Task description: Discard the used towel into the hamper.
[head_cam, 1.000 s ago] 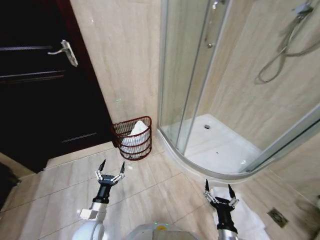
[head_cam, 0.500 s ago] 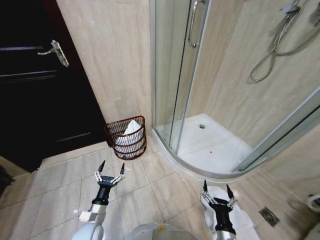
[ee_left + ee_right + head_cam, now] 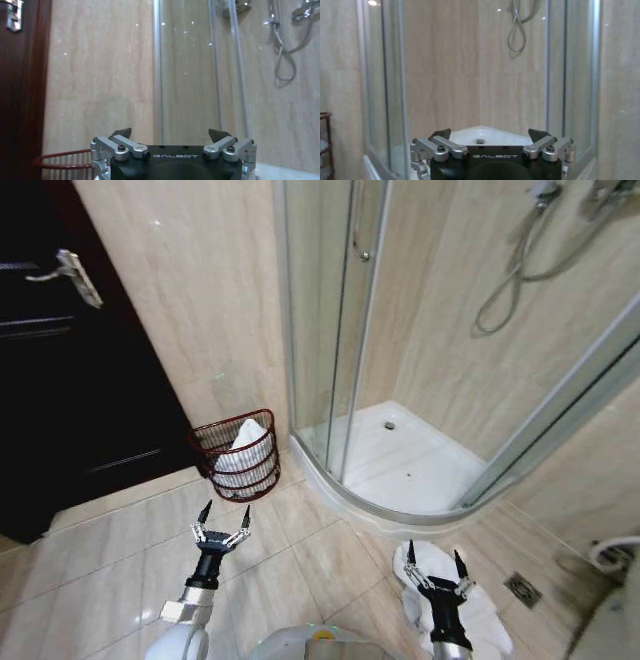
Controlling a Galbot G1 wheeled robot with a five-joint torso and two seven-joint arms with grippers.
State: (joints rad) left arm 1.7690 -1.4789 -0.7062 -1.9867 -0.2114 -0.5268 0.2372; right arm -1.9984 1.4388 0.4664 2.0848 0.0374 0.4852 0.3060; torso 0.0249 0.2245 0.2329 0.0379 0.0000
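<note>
Left gripper (image 3: 222,520): fingers spread apart, empty, held low over the tiled floor (image 3: 110,560), near side of the hamper and apart from it. Right gripper (image 3: 434,566): fingers likewise spread, empty, poised above a white towel (image 3: 478,608) lying crumpled on the floor at near right. Hamper (image 3: 236,456): dark red openwork basket, upright, standing at the foot of the beige wall (image 3: 190,310), between the dark door (image 3: 60,380) on the left and the glass shower enclosure (image 3: 330,330) on the right; white cloth (image 3: 246,442) inside, below the rim. Shower tray (image 3: 400,465): white, far right.
</note>
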